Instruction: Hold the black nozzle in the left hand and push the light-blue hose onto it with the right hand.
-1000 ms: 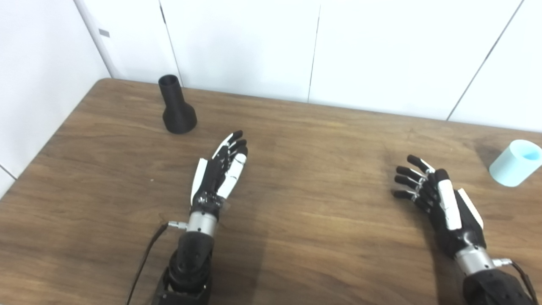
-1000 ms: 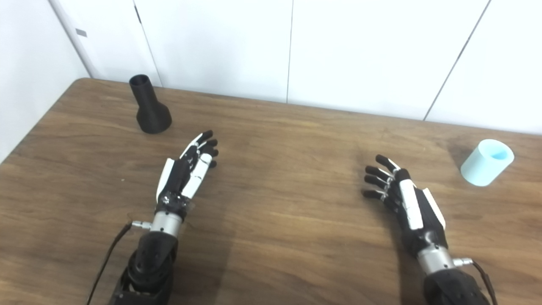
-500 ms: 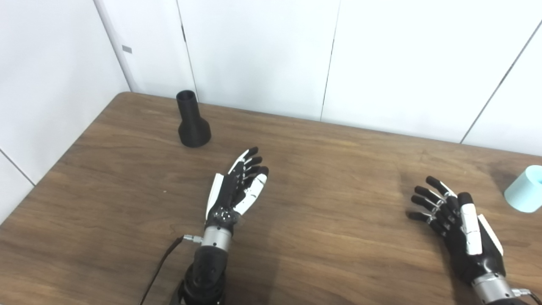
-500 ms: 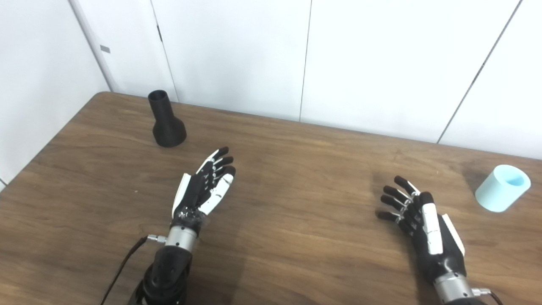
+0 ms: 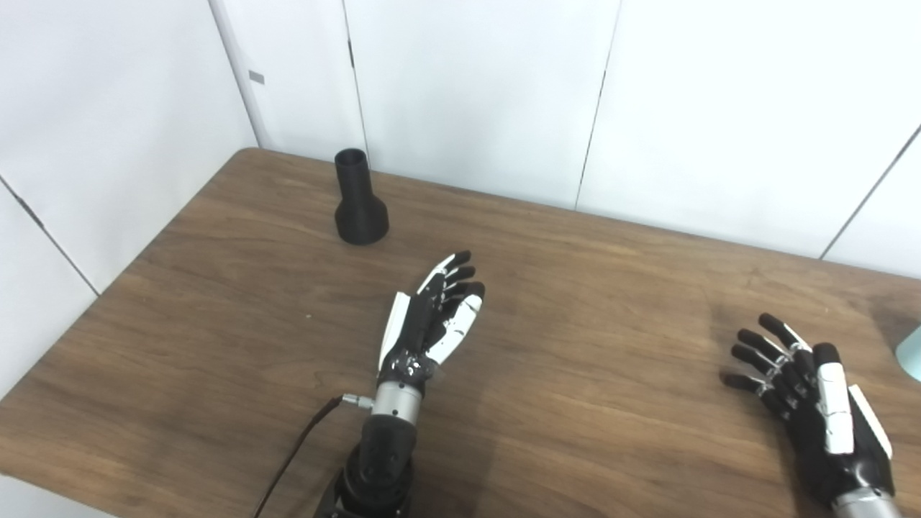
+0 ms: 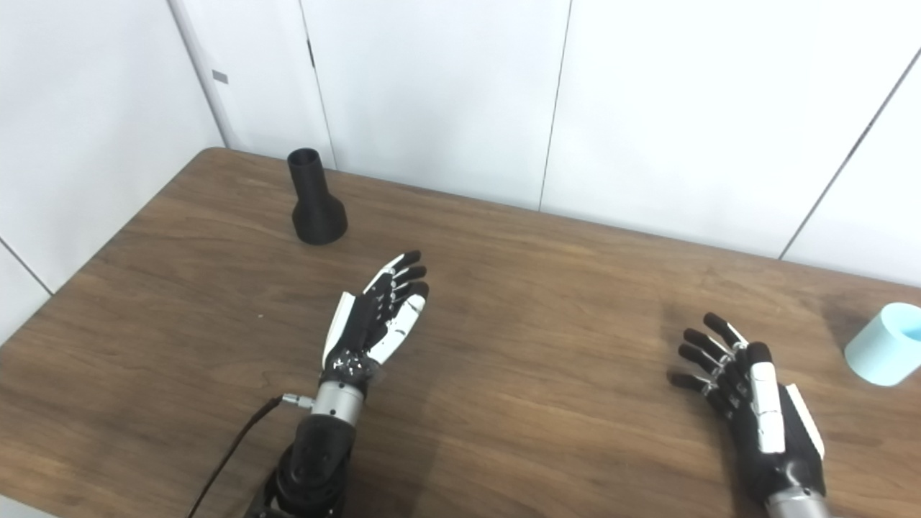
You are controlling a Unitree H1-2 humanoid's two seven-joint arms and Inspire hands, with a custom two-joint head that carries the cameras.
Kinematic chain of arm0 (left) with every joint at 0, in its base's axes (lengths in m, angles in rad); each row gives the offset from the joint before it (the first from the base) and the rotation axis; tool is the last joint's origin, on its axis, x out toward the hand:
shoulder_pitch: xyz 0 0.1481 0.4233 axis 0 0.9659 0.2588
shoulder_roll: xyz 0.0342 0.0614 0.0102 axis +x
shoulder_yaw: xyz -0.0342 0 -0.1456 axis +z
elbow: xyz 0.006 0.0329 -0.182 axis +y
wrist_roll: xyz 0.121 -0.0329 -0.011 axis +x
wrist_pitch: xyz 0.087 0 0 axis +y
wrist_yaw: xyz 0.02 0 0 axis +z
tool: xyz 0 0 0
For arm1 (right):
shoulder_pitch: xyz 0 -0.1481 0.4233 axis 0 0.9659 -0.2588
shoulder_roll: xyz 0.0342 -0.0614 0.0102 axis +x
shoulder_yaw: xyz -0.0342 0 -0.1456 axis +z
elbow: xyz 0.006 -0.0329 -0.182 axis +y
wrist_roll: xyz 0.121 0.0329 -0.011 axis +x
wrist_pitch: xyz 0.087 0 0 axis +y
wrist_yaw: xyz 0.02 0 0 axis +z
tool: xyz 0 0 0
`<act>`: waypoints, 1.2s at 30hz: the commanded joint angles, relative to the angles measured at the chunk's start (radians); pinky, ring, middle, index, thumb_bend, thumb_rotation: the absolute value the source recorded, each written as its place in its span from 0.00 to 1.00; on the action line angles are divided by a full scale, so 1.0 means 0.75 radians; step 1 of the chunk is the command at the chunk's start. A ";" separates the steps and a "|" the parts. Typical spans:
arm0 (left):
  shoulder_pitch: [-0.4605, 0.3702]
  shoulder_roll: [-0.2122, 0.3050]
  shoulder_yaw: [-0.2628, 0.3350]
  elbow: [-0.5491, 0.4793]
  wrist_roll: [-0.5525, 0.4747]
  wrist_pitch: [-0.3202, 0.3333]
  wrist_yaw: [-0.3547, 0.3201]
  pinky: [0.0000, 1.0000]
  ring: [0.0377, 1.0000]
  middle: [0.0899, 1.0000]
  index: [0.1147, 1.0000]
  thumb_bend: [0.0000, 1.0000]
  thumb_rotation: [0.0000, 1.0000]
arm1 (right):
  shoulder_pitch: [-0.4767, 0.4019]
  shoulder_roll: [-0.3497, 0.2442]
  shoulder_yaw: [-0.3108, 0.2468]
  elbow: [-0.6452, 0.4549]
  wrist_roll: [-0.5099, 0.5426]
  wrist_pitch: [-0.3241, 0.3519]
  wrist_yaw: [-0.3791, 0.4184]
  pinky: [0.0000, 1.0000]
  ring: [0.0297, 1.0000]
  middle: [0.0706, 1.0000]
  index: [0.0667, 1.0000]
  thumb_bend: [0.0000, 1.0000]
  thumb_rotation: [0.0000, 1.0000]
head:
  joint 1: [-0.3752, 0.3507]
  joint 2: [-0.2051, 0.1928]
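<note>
The black nozzle (image 5: 359, 199) stands upright on its flared base near the table's far left corner. A short light-blue hose piece (image 6: 883, 344) lies at the far right edge; in the left eye view only a sliver of it (image 5: 911, 352) shows. My left hand (image 5: 434, 318) hovers over the table's middle, open, fingers straight and pointing toward the back, well short of the nozzle. My right hand (image 6: 748, 392) is open with fingers spread, to the left of the hose and apart from it. Neither hand holds anything.
The wooden table (image 5: 590, 302) ends in a rounded left corner near the nozzle. White wall panels (image 5: 475, 86) stand right behind it. A black cable (image 5: 302, 450) runs from my left wrist down out of the picture.
The whole picture has shifted right and down, so the camera has turned left and up. Both hands keep the same open pose; nothing was taken hold of.
</note>
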State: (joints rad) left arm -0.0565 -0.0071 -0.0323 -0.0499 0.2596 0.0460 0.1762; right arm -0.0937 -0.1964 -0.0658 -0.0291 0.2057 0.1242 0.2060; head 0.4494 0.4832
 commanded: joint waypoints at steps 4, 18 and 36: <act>-0.023 -0.018 -0.017 0.021 0.038 0.013 0.013 0.78 0.79 0.81 0.86 0.34 0.56 | -0.013 -0.028 -0.008 -0.018 -0.021 -0.003 -0.007 0.69 0.80 0.81 0.88 0.36 1.00 | 0.002 -0.006; -0.048 0.031 0.030 -0.143 0.185 0.001 0.088 0.71 0.77 0.81 0.85 0.71 0.18 | 0.001 -0.013 -0.010 -0.058 -0.053 0.016 -0.029 0.73 0.81 0.81 0.89 0.35 1.00 | -0.012 -0.017; -0.210 0.267 0.292 -0.365 0.357 0.203 0.127 0.69 0.74 0.78 0.84 0.91 0.10 | 0.014 -0.015 0.007 -0.124 -0.117 0.051 -0.038 0.72 0.82 0.82 0.91 0.31 1.00 | -0.001 -0.016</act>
State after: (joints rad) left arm -0.1697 0.1653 0.1696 -0.3132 0.5145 0.2261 0.2416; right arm -0.0767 -0.1945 -0.0569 -0.0959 0.1270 0.1665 0.1844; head 0.4495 0.4709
